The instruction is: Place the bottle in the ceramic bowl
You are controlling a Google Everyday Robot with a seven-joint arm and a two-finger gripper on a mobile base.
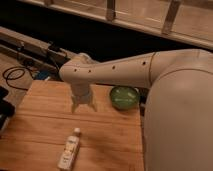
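Note:
A slim white bottle [69,149] with a white cap and pale yellowish label lies on its side near the front of the wooden table [35,120]. The green ceramic bowl [124,97] sits at the table's back right, partly behind my white arm. My gripper [83,106] hangs fingers-down over the middle of the table, above and behind the bottle and left of the bowl. Its fingers stand open with nothing between them.
My bulky white arm and body [175,110] fill the right side of the view but leave the table's right edge in view. Black cables [15,75] lie on the floor at the left, next to a dark rail [30,47] behind the table.

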